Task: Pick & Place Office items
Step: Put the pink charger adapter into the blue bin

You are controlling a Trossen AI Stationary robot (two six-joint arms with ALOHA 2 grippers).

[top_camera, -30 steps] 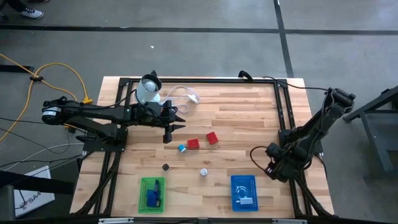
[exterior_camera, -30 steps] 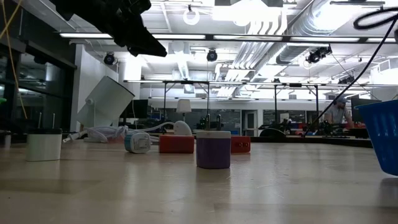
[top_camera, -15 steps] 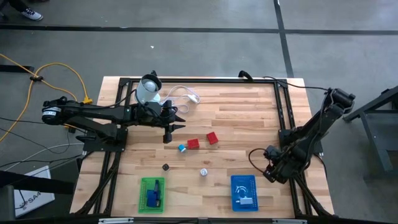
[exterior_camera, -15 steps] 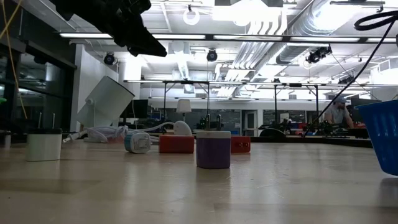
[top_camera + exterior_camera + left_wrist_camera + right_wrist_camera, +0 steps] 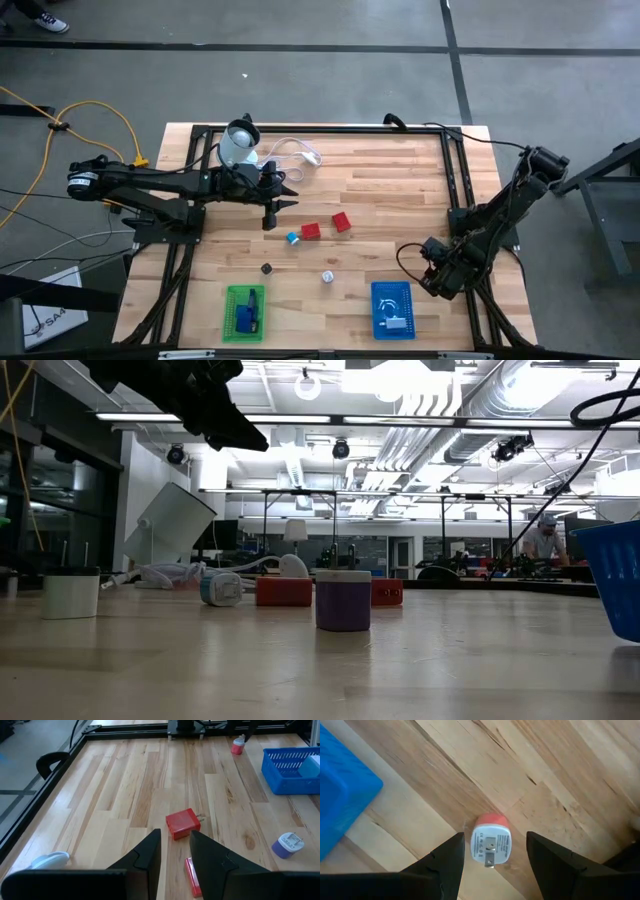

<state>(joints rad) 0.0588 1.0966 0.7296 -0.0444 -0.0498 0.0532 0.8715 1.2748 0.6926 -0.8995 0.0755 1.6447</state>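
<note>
Poised at lower right of the table, right gripper [image 5: 493, 865] spread astride an upright red-and-white plug adapter [image 5: 490, 839] beside the blue basket [image 5: 392, 309], presumably for grasping; left gripper [image 5: 174, 851] partly open above the red pieces [image 5: 183, 823].

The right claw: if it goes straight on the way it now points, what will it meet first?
Probably the small red-and-white plug piece, upright on the wooden table, centred between the open right claw fingers; nothing shows between them.

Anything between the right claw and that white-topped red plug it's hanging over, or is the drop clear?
Clear. In the right wrist view the right claw stands open over the white-topped red plug, with only bare wooden table around it. The blue basket sits off to one side.
</note>
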